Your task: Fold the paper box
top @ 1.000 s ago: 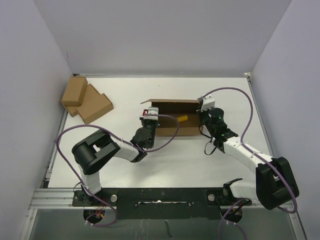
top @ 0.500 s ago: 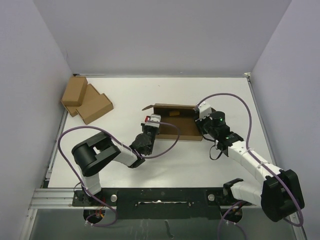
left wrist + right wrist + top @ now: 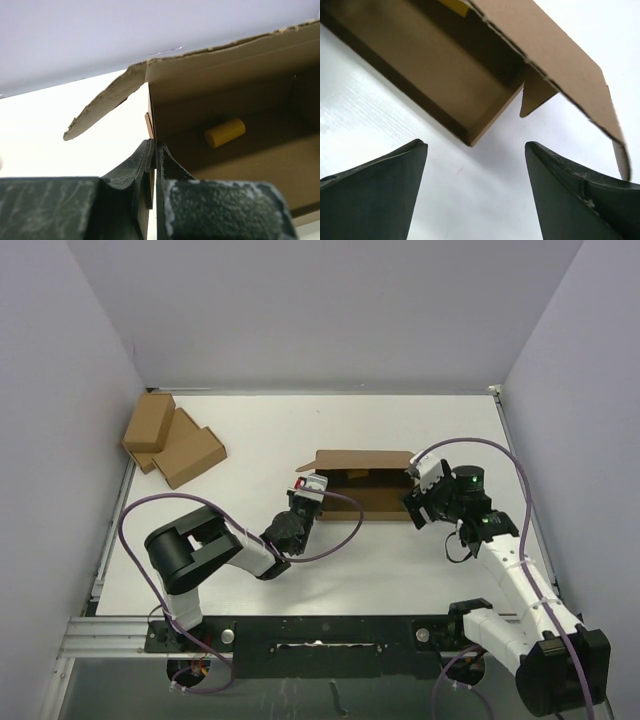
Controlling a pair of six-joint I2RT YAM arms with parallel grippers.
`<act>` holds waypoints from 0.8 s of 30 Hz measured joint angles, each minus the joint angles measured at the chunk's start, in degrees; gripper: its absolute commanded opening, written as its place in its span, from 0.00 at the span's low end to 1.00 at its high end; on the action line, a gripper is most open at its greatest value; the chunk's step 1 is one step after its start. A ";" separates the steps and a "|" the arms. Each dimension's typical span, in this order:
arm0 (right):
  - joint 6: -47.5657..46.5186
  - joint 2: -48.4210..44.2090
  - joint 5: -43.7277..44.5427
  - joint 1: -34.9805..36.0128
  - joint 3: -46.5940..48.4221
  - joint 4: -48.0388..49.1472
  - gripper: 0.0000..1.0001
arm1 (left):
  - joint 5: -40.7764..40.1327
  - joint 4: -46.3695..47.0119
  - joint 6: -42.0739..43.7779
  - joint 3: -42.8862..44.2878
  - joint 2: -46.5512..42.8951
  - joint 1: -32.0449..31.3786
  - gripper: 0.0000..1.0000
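The paper box (image 3: 372,502) is a shallow brown mailer in the middle of the table, its lid (image 3: 365,458) leaning forward over the tray. My left gripper (image 3: 312,488) is shut on the box's left side wall (image 3: 150,127), one finger inside and one outside. Inside the box (image 3: 235,165) lies a small yellow cylinder (image 3: 225,132). My right gripper (image 3: 421,496) stands open just off the box's right end, touching nothing. In the right wrist view the box's near right corner (image 3: 470,140) lies ahead of the open gripper (image 3: 476,145), with the lid (image 3: 555,55) hanging above.
Two smaller brown cardboard boxes (image 3: 150,425) (image 3: 190,452) lie at the back left by the wall. Purple cables loop from both arms over the table. Walls close the table on the left, back and right.
My right gripper has opened, let go of the box's right end and drawn back to the right. The lid has tipped further forward over the tray. The left gripper has kept its grip.
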 measured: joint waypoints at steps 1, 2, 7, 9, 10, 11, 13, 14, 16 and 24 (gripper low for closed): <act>-1.07 -0.20 -1.16 -1.01 0.50 -1.42 0.82 | 0.04 0.00 -0.02 0.00 0.00 0.02 0.00; -2.14 -0.24 -2.58 -2.14 1.09 -2.95 0.82 | 0.04 0.00 -0.02 -0.02 0.00 0.02 0.00; -8.33 0.44 -12.61 -11.52 4.96 -11.43 0.82 | 0.11 0.00 -0.31 -0.02 0.00 0.00 0.00; -12.85 1.44 -18.08 -18.36 7.78 -16.04 0.83 | 0.11 0.00 -0.52 -0.02 0.00 0.00 0.00; -15.91 1.92 -20.98 -21.84 9.46 -18.75 0.85 | 0.13 0.00 -0.66 -0.02 0.00 0.00 0.00; -19.12 2.36 -23.56 -24.92 11.15 -21.62 0.86 | 0.13 -0.02 -0.76 -0.02 0.00 0.00 0.00; -26.32 3.21 -28.00 -29.14 14.71 -28.39 0.86 | 0.15 -0.02 -0.98 -0.02 0.00 0.00 0.00; -31.52 3.87 -30.71 -30.23 17.31 -33.44 0.87 | 0.15 -0.02 -1.05 -0.02 0.00 0.00 0.00; -36.79 4.63 -33.35 -30.64 20.04 -38.64 0.87 | 0.13 -0.04 -1.18 -0.02 0.00 -0.02 0.00; -42.77 8.74 -37.05 -20.57 31.95 -44.17 0.88 | 0.07 -0.09 -2.10 -0.02 0.00 -0.48 0.00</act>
